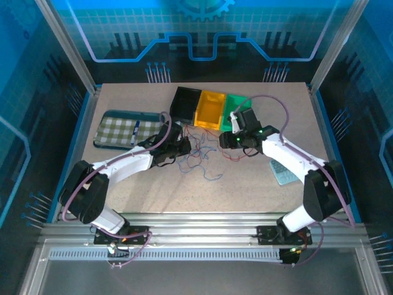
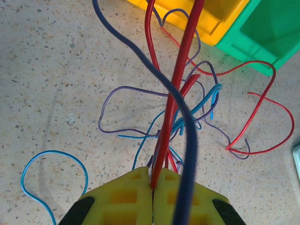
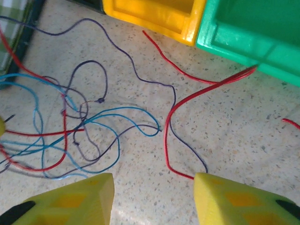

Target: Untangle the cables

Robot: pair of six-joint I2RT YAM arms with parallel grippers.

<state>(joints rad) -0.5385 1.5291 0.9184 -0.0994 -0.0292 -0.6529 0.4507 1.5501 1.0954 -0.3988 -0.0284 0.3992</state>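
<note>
The cables [image 1: 199, 158] lie as a wispy tangle of red, blue and purple wires on the table between my two grippers. My left gripper [image 2: 153, 182] is shut on a red cable [image 2: 180, 79] that rises taut from its yellow fingertips, and a dark blue cable [image 2: 157, 72] drapes over the right finger. From above, the left gripper [image 1: 184, 147] sits at the tangle's left edge. My right gripper [image 3: 153, 180] stands half open well above the table with bare surface between its fingers. A red cable [image 3: 174, 112] and a thin purple one [image 3: 187, 145] end beside its right finger [image 3: 225, 192].
Black [image 1: 184, 103], yellow [image 1: 210, 109] and green [image 1: 235, 106] bins stand in a row just behind the tangle. A checked tray [image 1: 121, 129] lies at the left, and a pale flat object [image 1: 284, 172] under the right arm. A loose blue loop [image 2: 51, 159] lies left of the left gripper.
</note>
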